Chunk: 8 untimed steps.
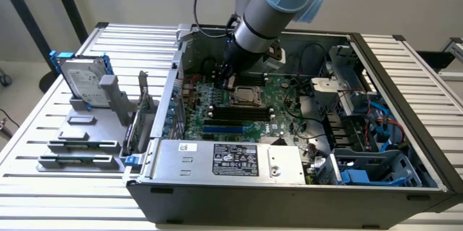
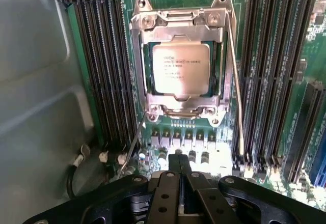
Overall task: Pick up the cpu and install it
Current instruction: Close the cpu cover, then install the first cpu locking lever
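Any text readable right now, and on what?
Little reads clearly.
Small silvery square cpu in the metal socket: Intel Xeon E5, smaller lines too blurred.
White label on grey metal power supply box: too small.
Sticker on silver hard drive with blue brackets: too small.

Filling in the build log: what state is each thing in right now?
cpu: seated in the socket frame, metal top up.
socket frame: down around the cpu.
gripper: shut, empty, above the motherboard beside the socket frame.
computer case: side open.
hard drive: upright in its grey stand outside the case.
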### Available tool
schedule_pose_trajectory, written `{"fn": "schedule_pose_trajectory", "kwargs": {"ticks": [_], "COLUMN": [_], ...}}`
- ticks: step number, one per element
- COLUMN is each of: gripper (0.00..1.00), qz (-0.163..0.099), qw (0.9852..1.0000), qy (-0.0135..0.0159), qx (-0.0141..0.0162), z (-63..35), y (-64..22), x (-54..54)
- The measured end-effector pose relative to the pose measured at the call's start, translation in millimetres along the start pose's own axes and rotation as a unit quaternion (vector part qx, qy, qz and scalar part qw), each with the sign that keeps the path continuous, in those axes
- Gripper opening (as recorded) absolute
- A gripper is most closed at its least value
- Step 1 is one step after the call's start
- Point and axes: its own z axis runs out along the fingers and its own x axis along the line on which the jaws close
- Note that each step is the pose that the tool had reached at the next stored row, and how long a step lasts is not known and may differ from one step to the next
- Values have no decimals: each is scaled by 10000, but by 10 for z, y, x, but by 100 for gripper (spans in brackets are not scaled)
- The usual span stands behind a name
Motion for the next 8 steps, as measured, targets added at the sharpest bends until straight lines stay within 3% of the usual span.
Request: {"fn": "schedule_pose_trajectory", "kwargs": {"ticks": [8], "gripper": [11], "qz": [0], "qw": [10000], "qy": [0], "qx": [0], "z": [0], "y": [0], "x": [0]}}
